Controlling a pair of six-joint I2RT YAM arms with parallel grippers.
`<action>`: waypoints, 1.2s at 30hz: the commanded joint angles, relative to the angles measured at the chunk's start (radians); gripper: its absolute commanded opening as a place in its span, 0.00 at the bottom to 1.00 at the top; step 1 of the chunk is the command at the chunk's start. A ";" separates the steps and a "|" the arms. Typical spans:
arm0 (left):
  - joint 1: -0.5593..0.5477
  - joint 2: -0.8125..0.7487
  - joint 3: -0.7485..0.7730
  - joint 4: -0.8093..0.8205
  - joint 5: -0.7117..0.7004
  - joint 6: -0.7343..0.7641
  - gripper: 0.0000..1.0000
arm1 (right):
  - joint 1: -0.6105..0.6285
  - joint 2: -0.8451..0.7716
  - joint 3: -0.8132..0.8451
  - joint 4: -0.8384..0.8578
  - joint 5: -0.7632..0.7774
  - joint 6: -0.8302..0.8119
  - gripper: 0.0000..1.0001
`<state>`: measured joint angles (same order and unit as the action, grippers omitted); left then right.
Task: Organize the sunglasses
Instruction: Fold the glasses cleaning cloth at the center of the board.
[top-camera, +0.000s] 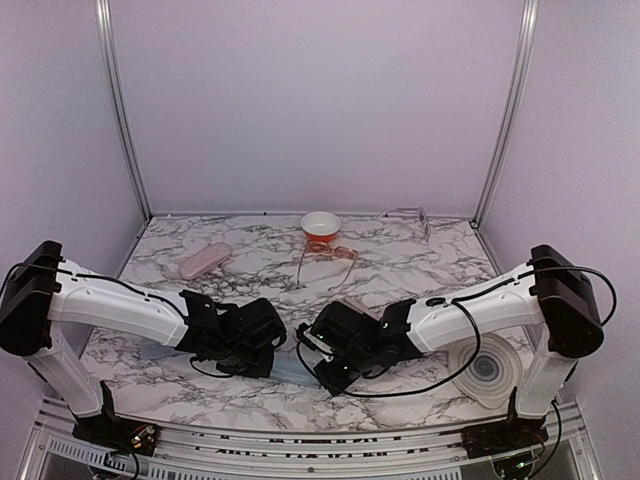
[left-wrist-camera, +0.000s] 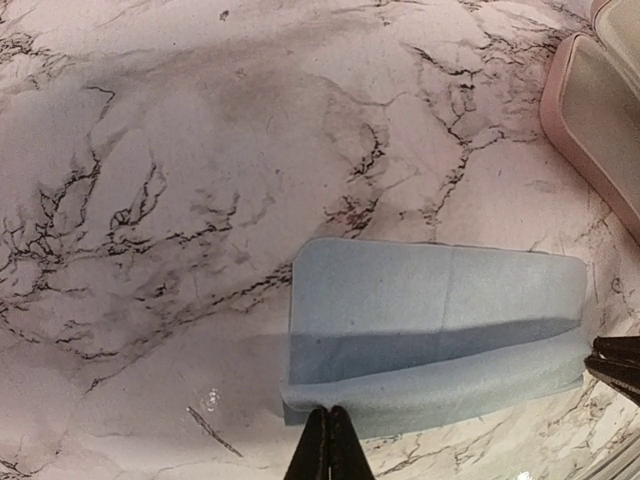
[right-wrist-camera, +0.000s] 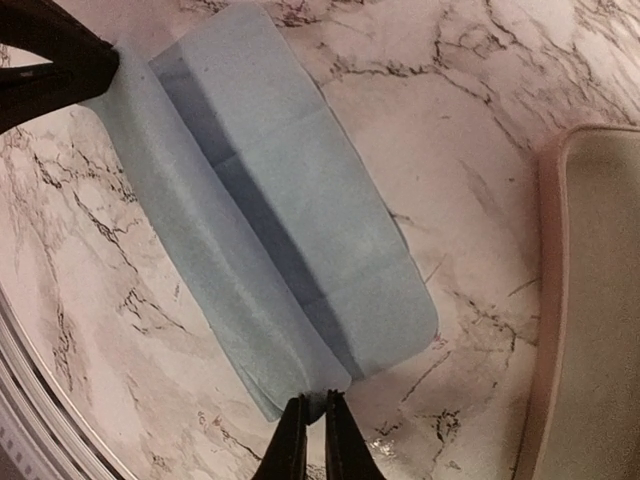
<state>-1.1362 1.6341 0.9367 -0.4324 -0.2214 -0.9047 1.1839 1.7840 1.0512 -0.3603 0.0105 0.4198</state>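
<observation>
The orange-brown tinted sunglasses (top-camera: 326, 257) lie open on the marble table (top-camera: 420, 265), just in front of a small bowl. The pale pair (top-camera: 415, 217) rests at the back right by the wall. Both arms meet low at the table's front, far from either pair. My left gripper (left-wrist-camera: 328, 418) (top-camera: 276, 348) is shut on the folded edge of a light blue cloth (left-wrist-camera: 440, 310) (right-wrist-camera: 270, 200). My right gripper (right-wrist-camera: 310, 408) (top-camera: 320, 372) sits at the cloth's other end, its fingers a narrow gap apart with the cloth's corner between the tips.
A closed pink case (top-camera: 203, 262) lies at the back left. A red-and-white bowl (top-camera: 320, 224) stands at the back centre. A pink-rimmed case (right-wrist-camera: 585, 300) (left-wrist-camera: 600, 120) lies close beside the cloth. A round clear object (top-camera: 486, 371) sits at the front right.
</observation>
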 joint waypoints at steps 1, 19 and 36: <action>0.007 0.020 0.028 -0.034 -0.020 0.009 0.01 | -0.010 0.009 0.039 -0.007 0.020 0.008 0.10; 0.031 0.024 0.069 -0.034 -0.043 0.023 0.12 | -0.044 -0.031 0.046 -0.010 0.076 0.013 0.15; 0.026 -0.242 -0.087 -0.023 -0.129 0.255 0.29 | -0.035 -0.054 0.107 0.023 0.001 -0.150 0.18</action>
<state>-1.1118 1.4868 0.9081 -0.4366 -0.3004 -0.6815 1.1225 1.7779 1.1217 -0.3588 0.0601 0.3706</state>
